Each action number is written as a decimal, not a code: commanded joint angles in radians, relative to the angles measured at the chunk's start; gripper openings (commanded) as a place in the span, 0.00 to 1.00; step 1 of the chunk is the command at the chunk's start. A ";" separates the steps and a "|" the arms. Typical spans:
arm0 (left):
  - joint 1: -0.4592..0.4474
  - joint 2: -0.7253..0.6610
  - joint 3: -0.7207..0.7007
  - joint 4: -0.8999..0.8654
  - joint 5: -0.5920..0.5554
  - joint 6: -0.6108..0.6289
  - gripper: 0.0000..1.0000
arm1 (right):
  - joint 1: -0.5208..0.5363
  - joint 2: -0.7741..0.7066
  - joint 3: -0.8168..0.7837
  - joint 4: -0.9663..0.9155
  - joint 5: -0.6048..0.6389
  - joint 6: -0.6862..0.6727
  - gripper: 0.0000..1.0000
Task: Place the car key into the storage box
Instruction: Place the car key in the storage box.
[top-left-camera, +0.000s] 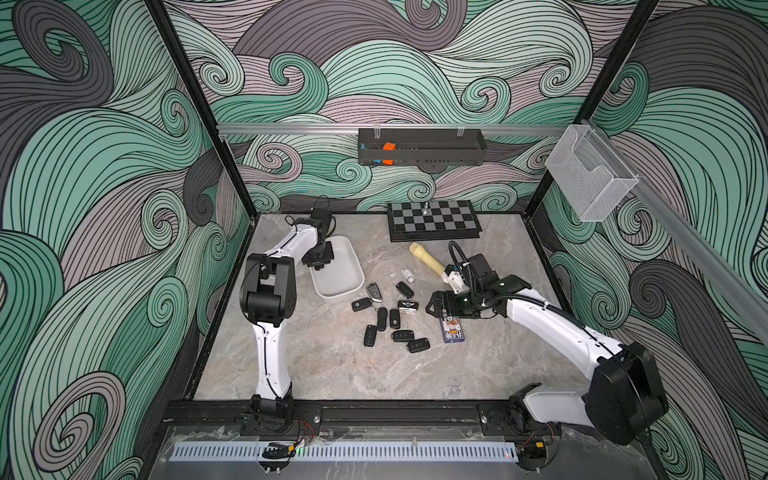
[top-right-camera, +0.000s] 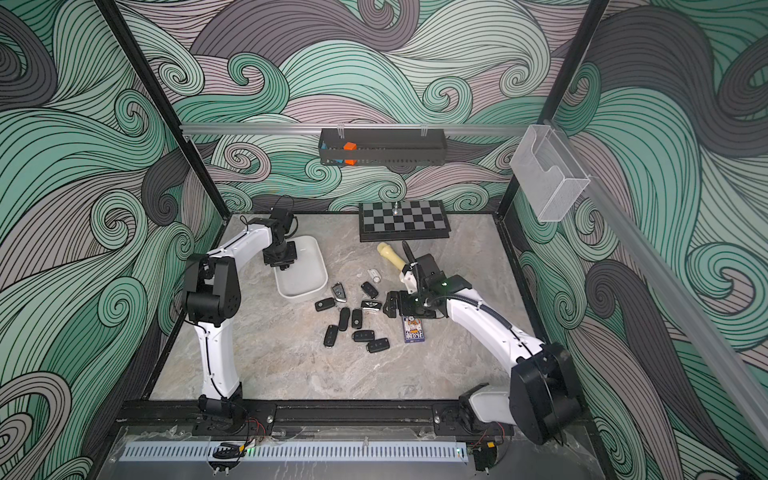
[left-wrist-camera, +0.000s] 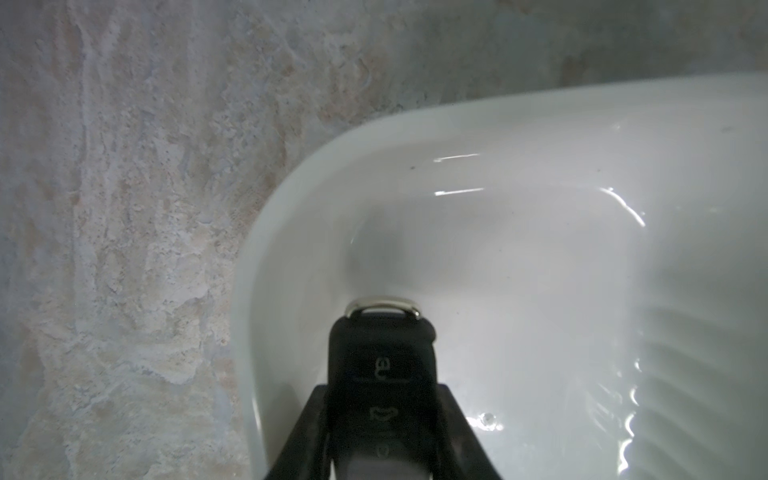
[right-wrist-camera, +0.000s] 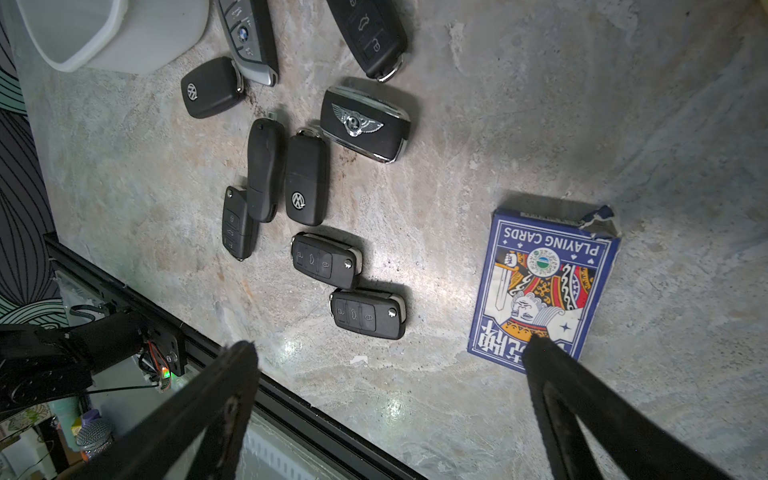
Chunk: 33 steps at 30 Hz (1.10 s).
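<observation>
Swirling wave walls (top-left-camera: 395, 75) around seemingly stone tabletop (top-left-camera: 332, 374) under storage box (top-left-camera: 343, 270)

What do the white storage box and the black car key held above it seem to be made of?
The storage box looks like glossy white plastic: sharp light streaks lie on its smooth rounded wall. The car key looks like matte black plastic, with moulded button symbols and no glare. Its loop shines like polished metal.
</observation>
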 joint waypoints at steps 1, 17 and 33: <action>0.002 0.036 0.044 0.004 0.021 0.015 0.30 | 0.005 0.001 0.029 0.004 0.007 0.008 0.99; 0.003 0.081 0.124 -0.062 0.024 -0.020 0.53 | 0.005 -0.027 0.033 0.000 0.016 0.006 0.99; -0.026 -0.399 -0.172 -0.096 0.252 0.008 0.64 | 0.007 -0.127 0.008 -0.008 -0.011 0.016 0.99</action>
